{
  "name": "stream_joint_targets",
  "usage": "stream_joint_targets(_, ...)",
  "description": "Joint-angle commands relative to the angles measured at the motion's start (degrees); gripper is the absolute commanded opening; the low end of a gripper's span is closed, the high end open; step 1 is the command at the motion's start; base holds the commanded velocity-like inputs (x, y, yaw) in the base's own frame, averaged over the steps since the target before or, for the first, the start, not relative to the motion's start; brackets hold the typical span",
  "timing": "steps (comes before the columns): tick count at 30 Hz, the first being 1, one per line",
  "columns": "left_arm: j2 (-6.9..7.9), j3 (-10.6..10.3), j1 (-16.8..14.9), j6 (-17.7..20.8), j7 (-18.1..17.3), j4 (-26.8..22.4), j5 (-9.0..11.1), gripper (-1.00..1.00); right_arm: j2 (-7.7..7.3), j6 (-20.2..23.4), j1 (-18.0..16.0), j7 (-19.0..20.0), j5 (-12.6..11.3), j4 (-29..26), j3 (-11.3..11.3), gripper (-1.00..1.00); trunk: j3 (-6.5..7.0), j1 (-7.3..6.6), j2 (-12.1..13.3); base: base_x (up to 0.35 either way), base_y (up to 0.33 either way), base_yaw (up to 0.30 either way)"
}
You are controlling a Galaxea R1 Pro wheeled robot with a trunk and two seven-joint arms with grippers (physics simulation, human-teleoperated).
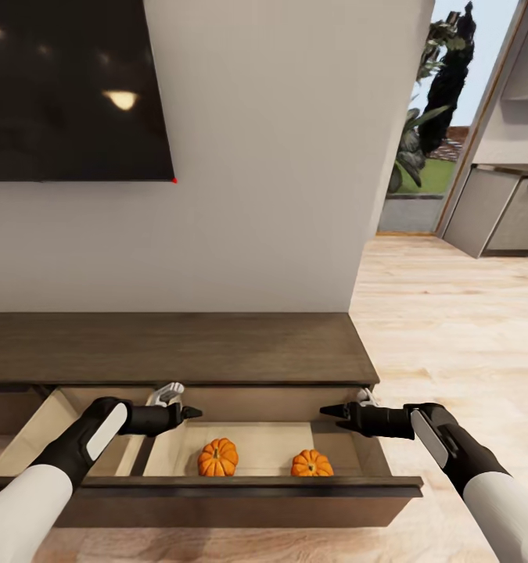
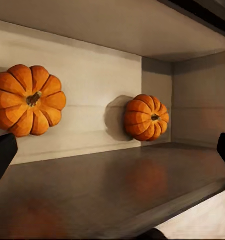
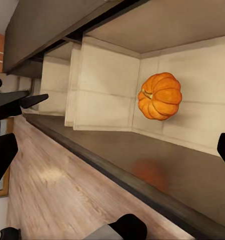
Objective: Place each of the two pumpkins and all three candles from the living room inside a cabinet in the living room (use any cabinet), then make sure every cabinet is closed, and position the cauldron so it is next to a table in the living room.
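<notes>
Both pumpkins, one point(image 1: 218, 457) at 6 o'clock in the head view and the other point(image 1: 311, 464) just to its 3 o'clock, sit inside the open drawer point(image 1: 240, 493) of the cabinet point(image 1: 177, 348). Above the drawer, the left gripper point(image 1: 195, 412) and right gripper point(image 1: 326, 410) point toward each other, well apart. Each has its jaws spread wide and holds nothing.

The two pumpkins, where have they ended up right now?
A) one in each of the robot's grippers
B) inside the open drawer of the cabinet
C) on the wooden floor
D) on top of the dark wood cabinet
B: both pumpkins sit on the pale floor of the open drawer of the cabinet, apart from each other, while the left gripper and right gripper hover above the drawer holding nothing.
</notes>
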Motion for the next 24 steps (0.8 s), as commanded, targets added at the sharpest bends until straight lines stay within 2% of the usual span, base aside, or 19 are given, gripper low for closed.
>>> stream_joint_targets(1, 0.02, 0.0, 0.0, 0.7, -0.1, -0.5, 0.0, 1.00, -0.01, 0.0, 0.0, 0.0, 0.0, 0.0, 0.0, 1.00, 0.18, -0.22, 0.4, -0.003, 0.000, 0.000)
stream_joint_targets(10, 0.18, 0.1, 0.1, 2.2, -0.5, -1.2, 0.0, 1.00, -0.08, 0.0, 0.0, 0.0, 0.1, 0.0, 0.2, 1.00, 1.80, -2.20, 4.0, 0.000, 0.000, 0.000)
stream_joint_targets(13, 0.22, 0.0, 0.4, 2.3, -0.5, -0.7, -0.1, 1.00, -0.71, 0.2, 0.0, 0.0, 0.3, 0.0, 0.3, 1.00, 2.34, -2.86, 5.2, 0.000, 0.000, 0.000)
stream_joint_targets(17, 0.23, -0.2, 1.0, 3.2, -0.7, -0.6, -0.1, 1.00, -1.81, 4.6, 0.0, 1.7, 0.4, 0.3, 0.4, 1.00, 3.06, -3.74, 6.8, 0.000, 0.000, 0.000)
stream_joint_targets(20, 0.23, -0.2, 2.5, 4.7, -2.0, -0.5, -0.2, 1.00, -2.07, 5.4, 0.0, 2.3, 0.3, 0.5, 5.6, 1.00, 3.59, -4.40, 8.0, 0.000, 0.000, 0.000)
stream_joint_targets(21, 0.23, -0.3, 2.7, 4.8, -2.9, -0.6, -0.2, 1.00, -2.07, 5.5, 0.0, 2.7, 0.4, 0.3, 8.5, 1.00, 3.77, -4.62, 8.4, 0.000, 0.000, 0.000)
stream_joint_targets(24, 0.25, -0.3, 2.9, 4.9, -5.0, -0.6, -0.2, 1.00, -2.12, 5.4, 0.0, 5.2, 0.5, 0.1, 12.8, 1.00, 4.31, -5.28, 9.6, -0.007, 0.000, 0.000)
